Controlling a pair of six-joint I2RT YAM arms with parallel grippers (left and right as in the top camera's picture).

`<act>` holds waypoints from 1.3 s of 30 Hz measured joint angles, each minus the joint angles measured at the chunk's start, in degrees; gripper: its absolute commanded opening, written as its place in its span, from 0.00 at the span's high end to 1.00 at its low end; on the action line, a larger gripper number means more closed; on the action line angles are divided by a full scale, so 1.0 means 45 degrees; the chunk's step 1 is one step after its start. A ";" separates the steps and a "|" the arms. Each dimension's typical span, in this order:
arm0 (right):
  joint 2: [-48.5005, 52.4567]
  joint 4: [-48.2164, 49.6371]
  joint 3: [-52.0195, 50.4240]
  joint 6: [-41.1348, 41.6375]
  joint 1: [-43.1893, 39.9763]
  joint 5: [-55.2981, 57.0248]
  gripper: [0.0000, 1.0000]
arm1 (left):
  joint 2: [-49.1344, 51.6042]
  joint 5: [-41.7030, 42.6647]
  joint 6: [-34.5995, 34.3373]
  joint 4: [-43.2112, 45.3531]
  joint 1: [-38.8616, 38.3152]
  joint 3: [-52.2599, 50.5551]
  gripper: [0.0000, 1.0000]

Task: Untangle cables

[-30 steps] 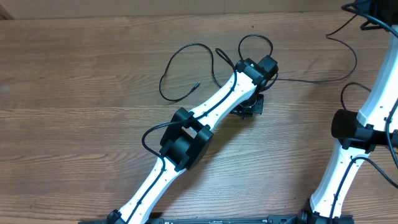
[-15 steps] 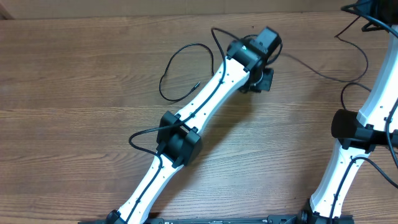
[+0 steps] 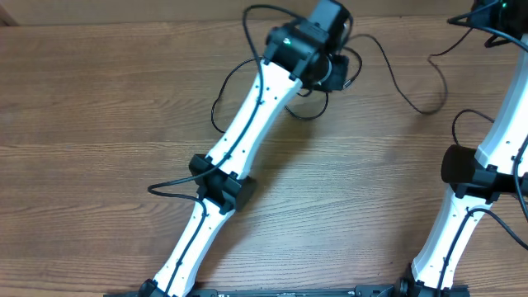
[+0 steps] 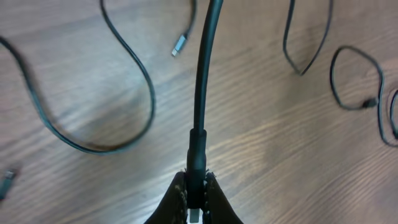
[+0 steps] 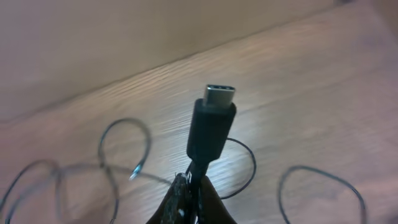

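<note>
**Gripping a cable end in each pincer**

Your left gripper [image 4: 196,191] is pinched tight on the moulded end of a thin black rubber-sheathed cable [image 4: 204,74]. The cord leaves straight from between the fingertips and runs away over the brown wood-grain table [image 4: 261,155]. To its left, apart from the pincer, a second thin black cord [image 4: 151,93] lies in a wide loop on the wood. Its small silver plug tip [image 4: 179,45] sits just beside the held strand without touching it. Further right, more black strands [image 4: 303,72] curl on the surface, well apart from the fingers.

Your right gripper [image 5: 191,199] is closed on the base of a black USB-C plug with a silver metal mouth [image 5: 211,127]. The plug stands upright above the fingertips, lifted off the table, with loose black loops [image 5: 148,142] lying on the wood beneath.

From overhead, a long slack black strand [image 3: 422,110] sweeps from beside the left wrist towards the right arm; you cannot tell whether both pincers hold the same cord
</note>
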 measured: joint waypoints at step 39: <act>-0.0010 0.0146 -0.4507 -0.9156 0.1098 -0.8228 0.96 | 0.0000 0.9185 0.0767 0.1098 0.1282 0.0175 0.96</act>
